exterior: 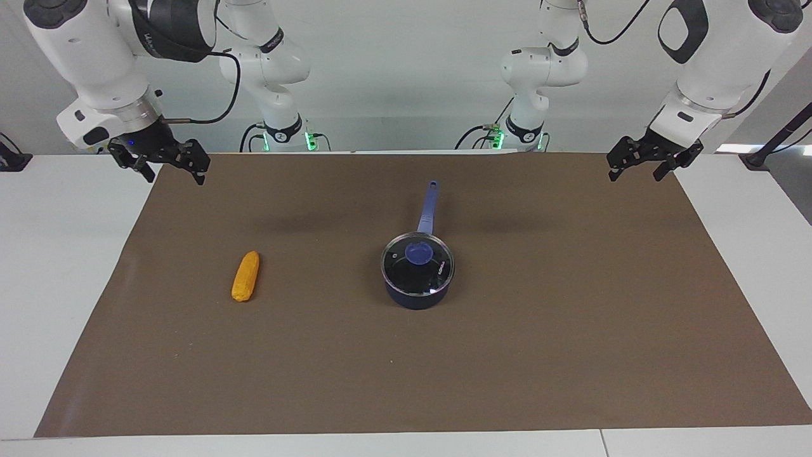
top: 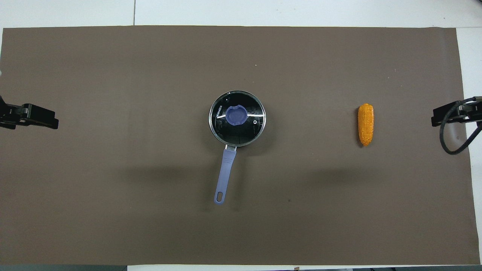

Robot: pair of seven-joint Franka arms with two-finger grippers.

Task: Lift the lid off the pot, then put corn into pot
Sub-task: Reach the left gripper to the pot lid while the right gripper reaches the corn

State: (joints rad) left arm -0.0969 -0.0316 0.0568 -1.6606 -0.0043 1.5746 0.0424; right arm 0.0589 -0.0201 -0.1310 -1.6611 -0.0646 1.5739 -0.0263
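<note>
Jaws of both grippers parted, gripping nothing: right gripper point(exterior: 170, 166) and left gripper point(exterior: 648, 163) wait over counter point(exterior: 571, 330) ends. One pot point(exterior: 416, 293) mid-counter, one lid point(exterior: 417, 264) seated on it. One corn point(exterior: 245, 276) toward right arm's end.

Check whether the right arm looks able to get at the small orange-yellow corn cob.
Probably yes: the orange-yellow corn cob lies alone on the brown mat toward the right arm's end, and the open right gripper has nothing between them.

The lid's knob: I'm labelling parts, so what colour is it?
Blue, on the lid sitting on the pot; clearest in the overhead view.
</note>
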